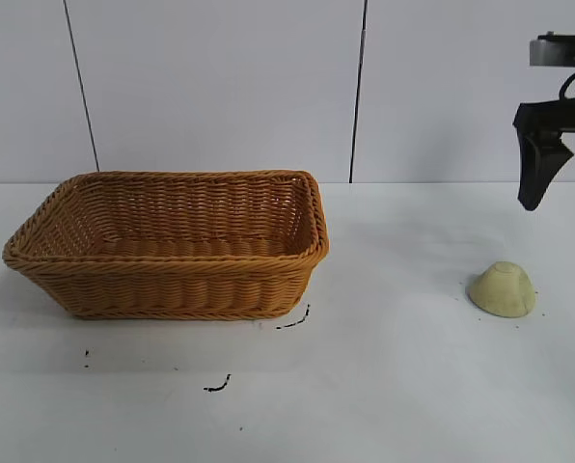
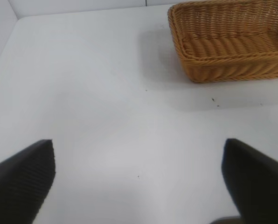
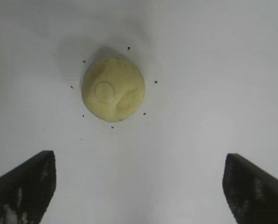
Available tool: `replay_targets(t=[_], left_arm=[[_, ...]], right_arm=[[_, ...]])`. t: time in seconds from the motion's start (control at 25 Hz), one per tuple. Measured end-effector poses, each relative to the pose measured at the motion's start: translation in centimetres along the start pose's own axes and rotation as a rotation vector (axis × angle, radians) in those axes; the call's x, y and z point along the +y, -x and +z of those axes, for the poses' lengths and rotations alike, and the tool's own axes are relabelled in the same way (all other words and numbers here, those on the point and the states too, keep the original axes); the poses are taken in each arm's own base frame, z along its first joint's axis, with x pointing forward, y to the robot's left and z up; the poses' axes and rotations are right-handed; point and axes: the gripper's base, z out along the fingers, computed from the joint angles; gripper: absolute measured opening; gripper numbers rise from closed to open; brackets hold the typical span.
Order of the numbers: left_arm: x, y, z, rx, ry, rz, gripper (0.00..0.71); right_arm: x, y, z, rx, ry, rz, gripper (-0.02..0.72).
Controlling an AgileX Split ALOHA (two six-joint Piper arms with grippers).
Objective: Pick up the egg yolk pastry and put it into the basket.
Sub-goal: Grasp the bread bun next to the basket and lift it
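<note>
White bench [image 1: 394, 386], white panelled wall behind it. Exterior view, clock directions read from that view's centre.

Basket [image 1: 172, 246]: orange-tan wicker, rectangular, flared sides, braided rim. Sat at roughly 9 o'clock, left of centre, upright on the bench. Nothing visible inside it. A few dark specks and short dark marks [image 1: 217, 386] lay on the bench just in front of it, toward 6 to 7 o'clock.

Egg yolk pastry [image 1: 503, 288]: small pale yellow dome, resting on the bench at about 4 o'clock, well apart from the basket and to its right. The right wrist view showed it from above, with a small round raised disc on top and dark crumbs scattered around it on the bench.

Right gripper [image 1: 543, 174]: entered at the upper right, near 2 o'clock, pointing steeply down. It hung above the pastry and slightly to its right, clearly off the bench and not touching the pastry. Its wrist view showed the two dark fingers [image 3: 22, 186] spread very wide, almost fully open, with only bare bench between them; it had hold of nothing.

Left gripper [image 2: 139, 182]: seen only in its own wrist view. Fingers wide apart, nothing between them but bench, the basket farther off beyond them. Arm did not show in the exterior view.
</note>
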Motion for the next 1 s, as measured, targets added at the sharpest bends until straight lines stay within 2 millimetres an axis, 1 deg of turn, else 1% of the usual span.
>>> replay_targets(t=[0.08, 0.16, 0.4, 0.56, 0.76, 1.0], left_arm=[[0.0, 0.0, 0.0, 0.000, 0.000, 0.000, 0.697], [0.0, 0.0, 0.0, 0.000, 0.000, 0.000, 0.697], [0.0, 0.0, 0.0, 0.000, 0.000, 0.000, 0.697], [0.0, 0.0, 0.0, 0.000, 0.000, 0.000, 0.697], [0.0, 0.0, 0.0, 0.000, 0.000, 0.000, 0.697], [0.0, 0.0, 0.0, 0.000, 0.000, 0.000, 0.697]], right_arm=[[0.0, 0.1, 0.7, 0.009, 0.008, 0.006, 0.694], [0.2, 0.2, 0.9, 0.002, 0.018, 0.005, 0.694], [2.0, 0.4, 2.0, 0.019, 0.032, -0.048, 0.694], [2.0, 0.9, 3.2, -0.010, 0.028, -0.040, 0.694], [1.9, 1.7, 5.3, -0.065, 0.022, -0.032, 0.694], [1.8, 1.3, 8.8, 0.009, 0.031, -0.021, 0.694]])
